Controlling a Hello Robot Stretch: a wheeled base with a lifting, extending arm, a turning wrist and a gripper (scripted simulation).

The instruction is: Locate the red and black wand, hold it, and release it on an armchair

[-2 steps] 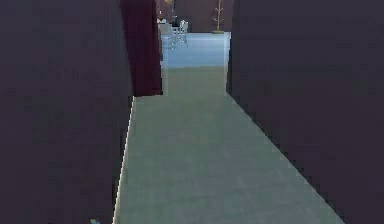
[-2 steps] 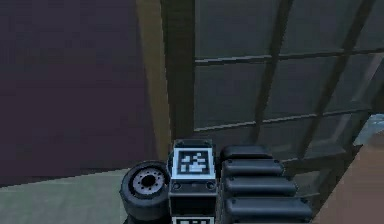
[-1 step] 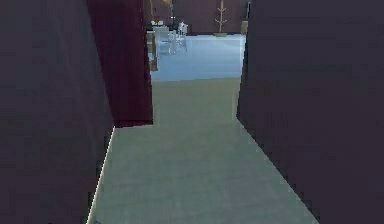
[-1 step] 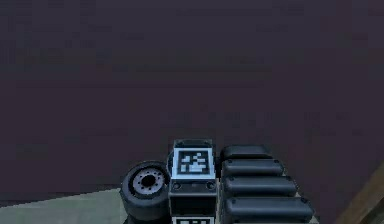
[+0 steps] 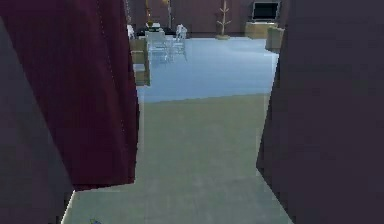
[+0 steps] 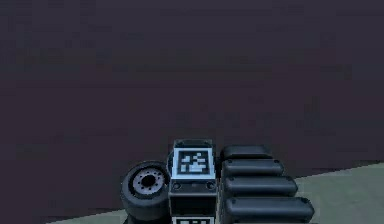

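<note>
In the arm side view the arm [image 6: 255, 185] is drawn in low at the bottom edge, a stack of dark ribbed segments. A white square with black marks [image 6: 195, 163] stands at its end. Left of that is the gripper's [image 6: 148, 188] dark round body, close against a dark wall [image 6: 190, 70]. Its far end cannot be made out, so I cannot tell whether it holds anything.
The forward view looks through a gap between a dark red panel [image 5: 85, 90] on the left and a dark wall [image 5: 330, 110] on the right. Beyond lies a pale floor [image 5: 200, 70], a table with clear chairs [image 5: 165, 45], a coat stand [image 5: 223, 20] and a screen [image 5: 265, 12].
</note>
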